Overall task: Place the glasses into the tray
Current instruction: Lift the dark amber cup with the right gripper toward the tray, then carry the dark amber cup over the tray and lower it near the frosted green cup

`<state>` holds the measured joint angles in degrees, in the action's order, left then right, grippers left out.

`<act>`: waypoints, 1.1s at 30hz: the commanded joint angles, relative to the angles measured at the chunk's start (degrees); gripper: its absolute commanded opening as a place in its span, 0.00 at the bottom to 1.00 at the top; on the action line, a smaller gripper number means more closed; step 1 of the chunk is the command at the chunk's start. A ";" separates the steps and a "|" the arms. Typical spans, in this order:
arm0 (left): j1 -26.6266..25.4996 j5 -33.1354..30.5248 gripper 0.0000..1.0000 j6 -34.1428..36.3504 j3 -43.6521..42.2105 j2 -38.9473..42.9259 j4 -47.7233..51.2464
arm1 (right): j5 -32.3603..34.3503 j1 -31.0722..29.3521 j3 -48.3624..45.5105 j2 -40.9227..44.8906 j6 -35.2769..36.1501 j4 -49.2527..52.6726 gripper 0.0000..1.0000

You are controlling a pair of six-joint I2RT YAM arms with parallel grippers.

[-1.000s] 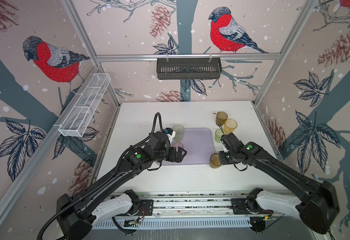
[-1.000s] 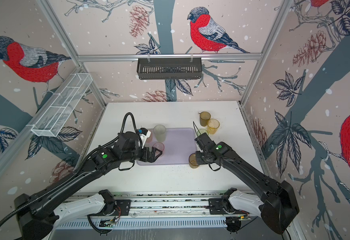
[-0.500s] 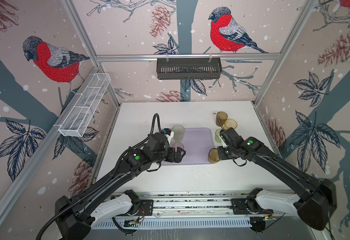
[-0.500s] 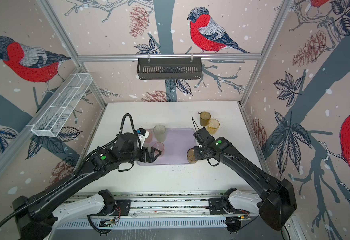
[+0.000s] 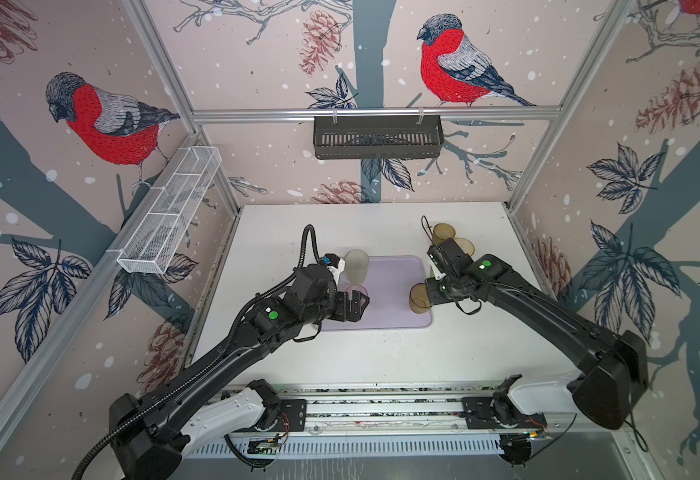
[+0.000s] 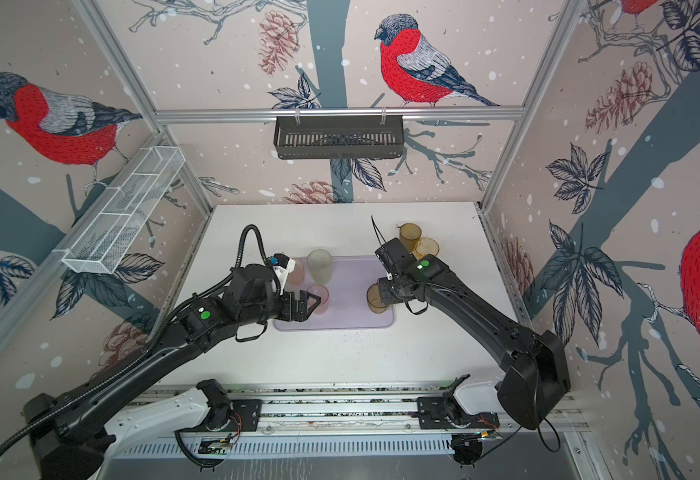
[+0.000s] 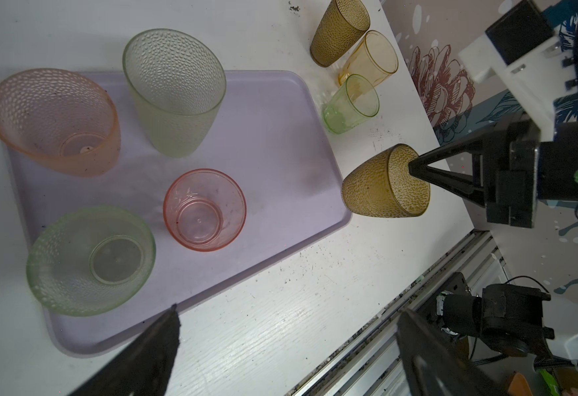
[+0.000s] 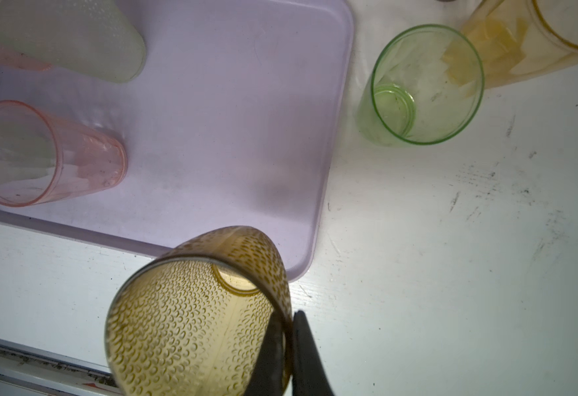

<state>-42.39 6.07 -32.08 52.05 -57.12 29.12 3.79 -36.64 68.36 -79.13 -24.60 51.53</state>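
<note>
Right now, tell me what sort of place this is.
Likely a robot test booth: bird-print panels on an aluminium frame, two arms on a rail, a tray on a white table.

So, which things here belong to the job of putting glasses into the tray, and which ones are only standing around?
Job: tray; four glasses inside it: large pink, frosted green, small pink, dimpled green; amber glass in the right fingers; olive-brown, yellow and small green glasses on the table.
Standing around: black slotted basket; white mesh basket.
</note>
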 commanded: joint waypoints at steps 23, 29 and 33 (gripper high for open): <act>4.33 -0.46 0.98 3.96 2.79 -1.75 1.69 | -0.28 0.45 19.62 -20.72 7.31 0.03 0.01; 4.33 -1.02 0.98 3.47 4.72 -3.16 2.07 | -1.59 0.95 21.93 -24.15 8.55 -1.17 0.01; 4.44 -1.76 0.98 3.16 4.77 -3.47 2.16 | -2.23 1.65 24.24 -26.88 10.05 -1.18 0.01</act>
<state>-38.06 5.61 -28.67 56.40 -60.31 31.14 2.68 -35.31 91.31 -104.97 -16.25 50.89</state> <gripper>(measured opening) 0.981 0.076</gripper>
